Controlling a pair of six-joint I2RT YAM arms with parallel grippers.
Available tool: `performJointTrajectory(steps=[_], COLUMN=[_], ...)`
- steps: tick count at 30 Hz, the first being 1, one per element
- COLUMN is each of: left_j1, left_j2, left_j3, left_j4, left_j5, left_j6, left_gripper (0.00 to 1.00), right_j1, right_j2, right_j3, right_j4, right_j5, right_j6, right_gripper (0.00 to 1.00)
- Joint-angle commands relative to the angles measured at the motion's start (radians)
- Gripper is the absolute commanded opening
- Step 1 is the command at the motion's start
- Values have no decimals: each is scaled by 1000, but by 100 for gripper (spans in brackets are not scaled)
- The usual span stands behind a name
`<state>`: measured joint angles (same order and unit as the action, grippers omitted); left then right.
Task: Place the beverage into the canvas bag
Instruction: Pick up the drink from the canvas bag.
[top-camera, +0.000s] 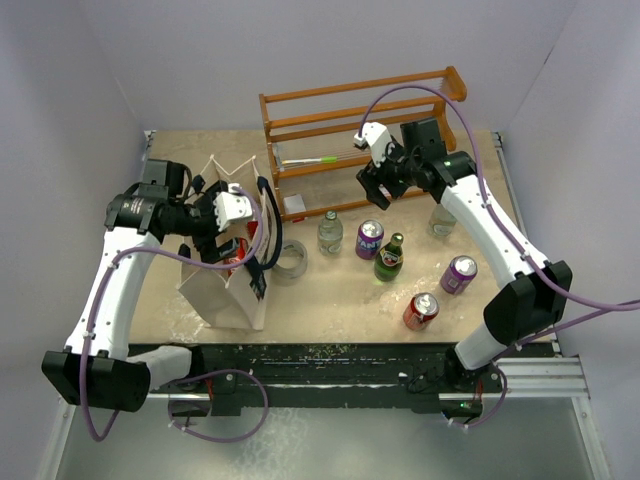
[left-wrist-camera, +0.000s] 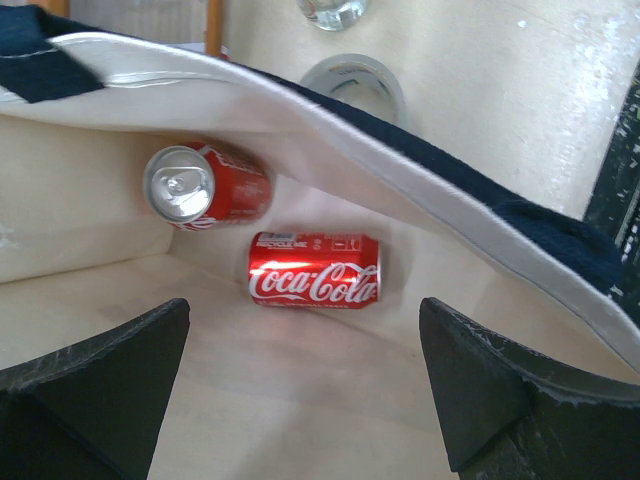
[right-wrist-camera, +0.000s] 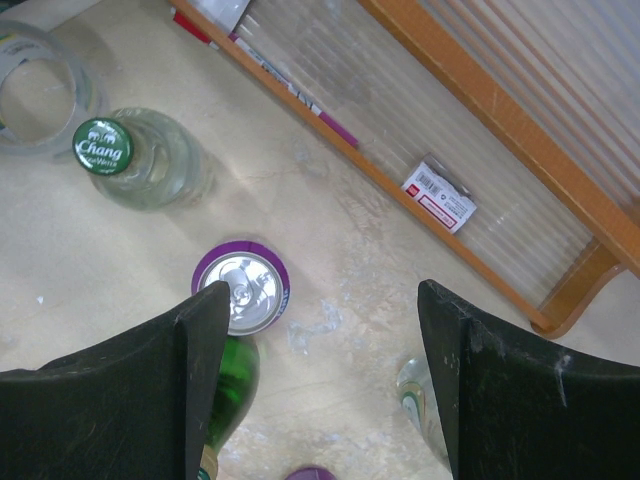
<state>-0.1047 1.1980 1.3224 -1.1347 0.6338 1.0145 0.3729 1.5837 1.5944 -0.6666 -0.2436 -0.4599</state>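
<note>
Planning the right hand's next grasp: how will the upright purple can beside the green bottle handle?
Purple can stands upright, so a high push would probably tip it, and its round body would then roll. Smooth metal wall, possibly slippery. Green bottle stands right beside it and may get knocked.

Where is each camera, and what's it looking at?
Top: above and behind, looking down on the table; both arms show.
Left wrist: looking down into the canvas bag at two red cans; open left hand shows.
Right wrist: looking down at the purple can and wooden rack; open right hand shows.
Shared: top and right wrist see that purple can.
</note>
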Motion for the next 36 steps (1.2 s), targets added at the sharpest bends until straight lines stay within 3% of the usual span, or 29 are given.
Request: performJointTrajectory(steps=[1,7,19,27,36], left_j1=[5,5,3,3,3], left_j2=[-51,-115,-164,-185,-211], left_j3=[22,14,-116,-204,-247], left_j4=[-152,-291,-290,-179,-19], left_j5=[47,33,45,34,85], left_j6=[134,160,143,45,-121], left_gripper=[99,99,99,99,99], right_j1=[1,23,193,272,328], right_j2=[0,22,209,323,372], right_j3=[-27,-2,255,421,494], right_j4=[68,113,228,290,338], right_j5=[36,-12,-195,-278,-293], right_j6=[74,102,181,312,421], right_gripper=[77,77,78,81,92])
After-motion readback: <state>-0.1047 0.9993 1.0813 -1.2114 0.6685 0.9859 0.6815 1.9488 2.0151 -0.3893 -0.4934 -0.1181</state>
